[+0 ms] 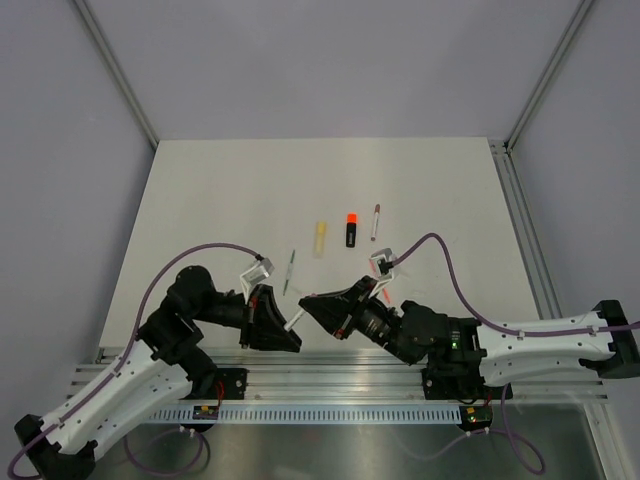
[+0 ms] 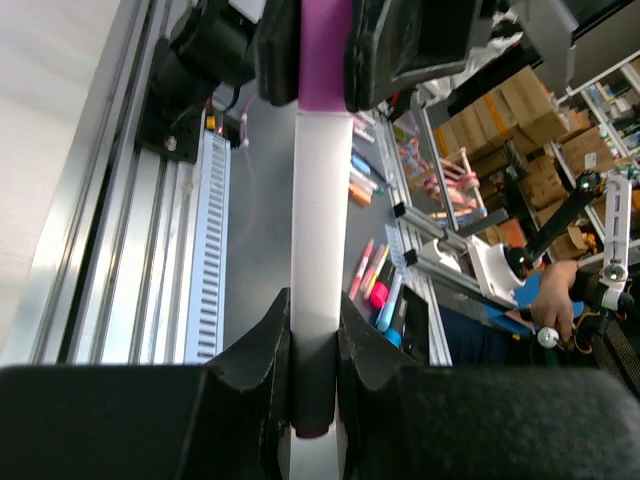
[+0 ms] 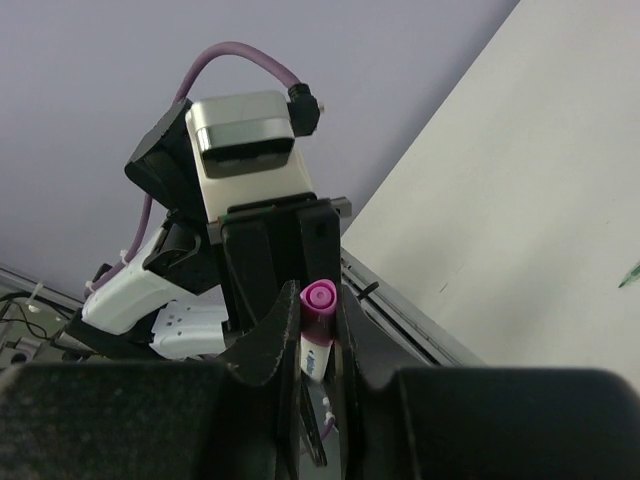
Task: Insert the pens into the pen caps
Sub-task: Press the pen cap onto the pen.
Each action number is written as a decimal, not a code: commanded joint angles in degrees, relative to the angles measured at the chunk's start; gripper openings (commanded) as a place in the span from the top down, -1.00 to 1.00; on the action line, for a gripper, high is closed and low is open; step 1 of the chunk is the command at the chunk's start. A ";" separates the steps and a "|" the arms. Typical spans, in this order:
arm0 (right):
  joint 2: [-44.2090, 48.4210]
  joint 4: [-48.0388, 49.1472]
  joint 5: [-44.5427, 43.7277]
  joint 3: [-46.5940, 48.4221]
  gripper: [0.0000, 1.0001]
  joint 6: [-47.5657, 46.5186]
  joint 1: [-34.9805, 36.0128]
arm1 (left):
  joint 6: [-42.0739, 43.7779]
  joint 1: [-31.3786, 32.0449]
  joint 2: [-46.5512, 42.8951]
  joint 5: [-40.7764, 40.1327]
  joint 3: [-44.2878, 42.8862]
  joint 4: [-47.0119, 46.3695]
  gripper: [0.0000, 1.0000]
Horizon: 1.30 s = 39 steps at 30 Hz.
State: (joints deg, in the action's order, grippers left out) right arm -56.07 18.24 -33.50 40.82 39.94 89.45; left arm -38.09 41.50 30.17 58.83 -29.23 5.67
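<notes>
My left gripper (image 2: 315, 325) is shut on the barrel of a white pen (image 2: 320, 230), held in the air above the table's near edge. The pen's far end sits in a magenta-purple cap (image 2: 325, 55). My right gripper (image 3: 318, 310) is shut on that cap (image 3: 319, 298), with the white barrel showing just beyond it. In the top view the two grippers, left (image 1: 283, 330) and right (image 1: 312, 306), face each other tip to tip with the white pen (image 1: 297, 320) between them.
On the table lie a pale yellow highlighter (image 1: 319, 238), a black highlighter with an orange end (image 1: 351, 229), a thin pen with a maroon end (image 1: 376, 221), a thin grey-green pen (image 1: 290, 271) and an orange-red pen (image 1: 385, 291) beside the right arm. An aluminium rail (image 1: 340, 382) runs along the near edge.
</notes>
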 commanded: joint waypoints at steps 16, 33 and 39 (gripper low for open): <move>-17.57 -18.86 22.06 4.44 1.00 -10.59 6.09 | -16.06 -5.81 4.54 -14.53 -7.42 -42.59 1.00; -14.25 -20.87 17.52 1.45 1.00 -3.55 6.35 | -12.62 -7.92 0.06 -14.88 -5.40 -36.69 1.00; -13.63 -20.35 14.51 7.61 1.00 -7.77 2.14 | -12.12 -7.22 -2.21 -15.67 -1.97 -36.63 1.00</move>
State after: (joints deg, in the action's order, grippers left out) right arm -66.41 21.19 -31.00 50.50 33.47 89.86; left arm -52.69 36.75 30.26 62.52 -28.53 -15.55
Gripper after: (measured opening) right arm 0.187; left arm 0.173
